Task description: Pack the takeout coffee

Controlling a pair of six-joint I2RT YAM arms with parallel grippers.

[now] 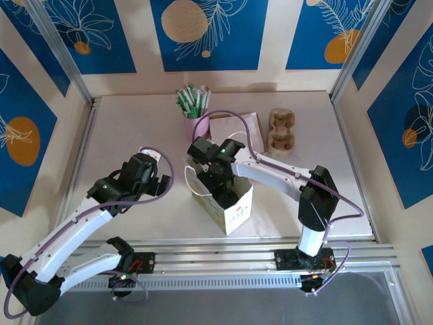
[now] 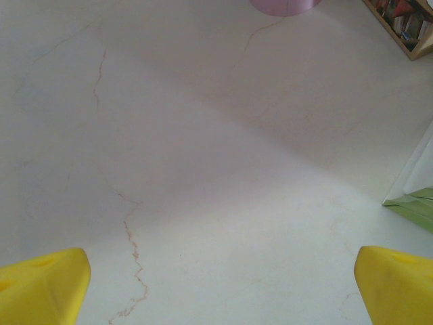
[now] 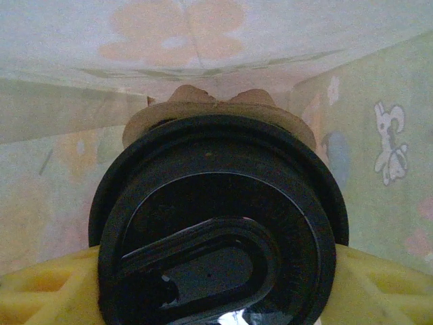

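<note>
The takeout coffee's round black lid (image 3: 216,196) faces the right wrist camera. My right gripper (image 3: 216,288) is opening around the cup just under the lid, with a yellow finger (image 3: 40,291) on either side. The cup stands inside the flower-printed paper bag (image 3: 379,149), and a piece of brown cardboard (image 3: 203,101) shows below it. From above, the right gripper (image 1: 215,177) reaches down into the bag's (image 1: 233,206) open top, and the cup body is hidden. My left gripper (image 1: 154,175) hovers open over bare table left of the bag, yellow fingertips (image 2: 40,288) wide apart.
A pink cup of green-and-white sticks (image 1: 193,112) stands behind the bag; its base (image 2: 284,5) shows in the left wrist view. Brown cardboard carriers (image 1: 281,132) and a white flat sheet (image 1: 237,127) lie at the back right. A bag corner (image 2: 416,193) is right of the left gripper.
</note>
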